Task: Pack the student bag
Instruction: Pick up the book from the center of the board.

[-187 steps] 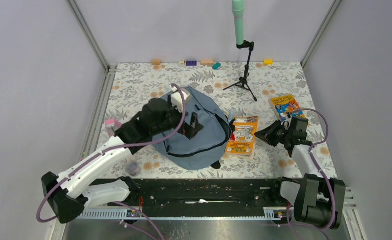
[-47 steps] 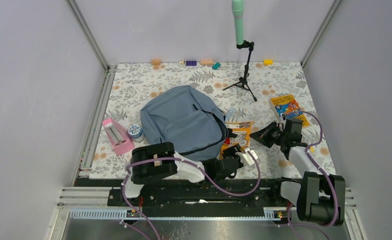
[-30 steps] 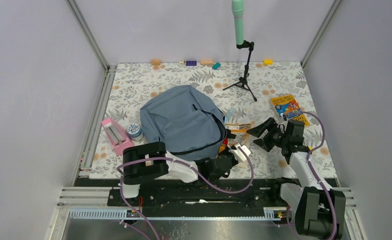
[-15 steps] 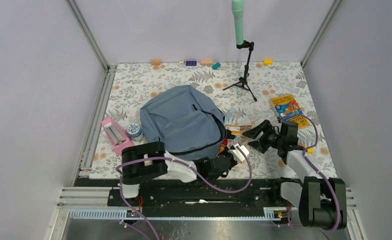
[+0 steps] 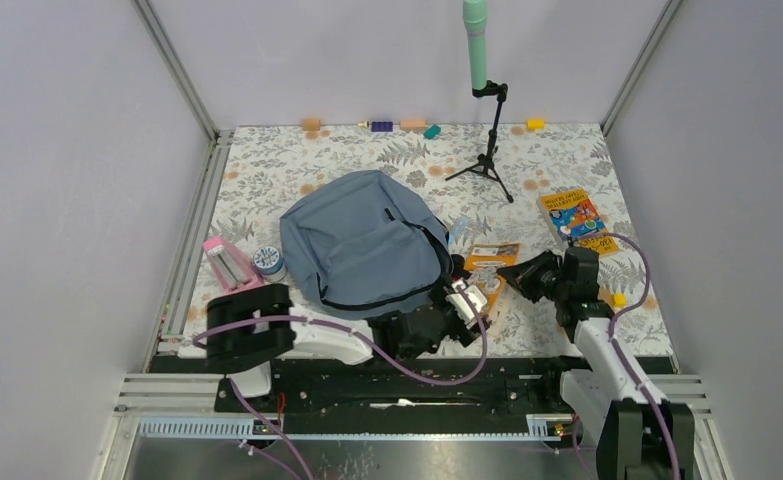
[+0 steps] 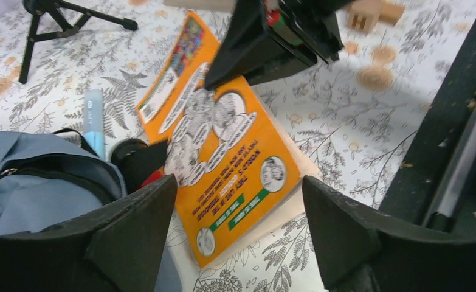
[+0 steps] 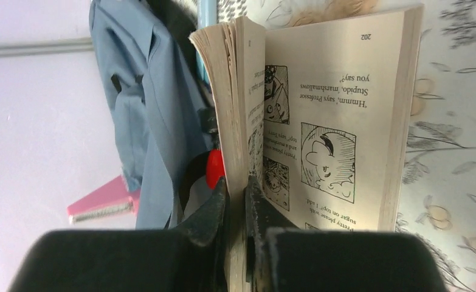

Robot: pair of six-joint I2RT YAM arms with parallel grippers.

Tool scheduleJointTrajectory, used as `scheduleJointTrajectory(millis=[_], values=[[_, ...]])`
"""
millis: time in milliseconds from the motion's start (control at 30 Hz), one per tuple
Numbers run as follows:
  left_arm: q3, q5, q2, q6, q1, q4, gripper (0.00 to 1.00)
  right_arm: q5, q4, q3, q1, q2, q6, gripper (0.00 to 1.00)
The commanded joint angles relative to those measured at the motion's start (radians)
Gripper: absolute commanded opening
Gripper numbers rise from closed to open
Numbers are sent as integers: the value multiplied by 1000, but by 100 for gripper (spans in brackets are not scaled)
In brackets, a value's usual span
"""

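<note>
The student bag (image 5: 367, 245) lies flat on the flowered table, grey-blue, its zipped mouth facing right; its edge shows in the left wrist view (image 6: 34, 194) and the right wrist view (image 7: 144, 103). An orange comic book (image 5: 489, 262) lies just right of the bag. My right gripper (image 5: 520, 272) is shut on the book's cover and front pages (image 7: 247, 121), lifting them so an inside page (image 7: 326, 128) shows. My left gripper (image 5: 470, 296) stands open, low at the book's near corner (image 6: 223, 158), with only the book's corner and table between its fingers (image 6: 132, 231).
A second book (image 5: 575, 215) lies at the right. A pink case (image 5: 229, 265) and a round tin (image 5: 267, 260) sit left of the bag. A blue pen (image 6: 93, 118) and a red item (image 7: 214, 168) lie by the bag's mouth. A microphone tripod (image 5: 487, 150) stands behind.
My left gripper has opened and let go of the orange book. My right gripper came in from the right and shut on the book's front pages.
</note>
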Motion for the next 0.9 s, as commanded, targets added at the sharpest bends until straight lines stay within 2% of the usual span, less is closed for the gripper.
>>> scheduleJointTrajectory(millis=[0,133,200,333,400,467,567,700,867], values=[[-56,24,-141,-84,3,48,85,180,-180,60,3,-127,-43,0],[-47,58,-219,-187,5,-83,93,244,-305,119,3,-192,-133,0],[-6,67,-246,-274,13,-232,97,263,-349,145,3,-223,-168,0],[66,175,-287,-486,81,-418,99,265,-421,201,3,-301,-226,0],[36,266,-328,-601,135,-394,99,229,-426,226,3,-335,-242,0],[-33,350,-382,-701,191,-303,99,188,-426,256,3,-366,-255,0],[-116,472,-457,-799,265,-214,99,129,-431,304,3,-404,-267,0],[-155,565,-524,-847,313,-201,99,0,-382,368,3,-445,-253,0],[-185,616,-608,-883,331,-176,99,-163,-218,387,3,-487,-109,0]])
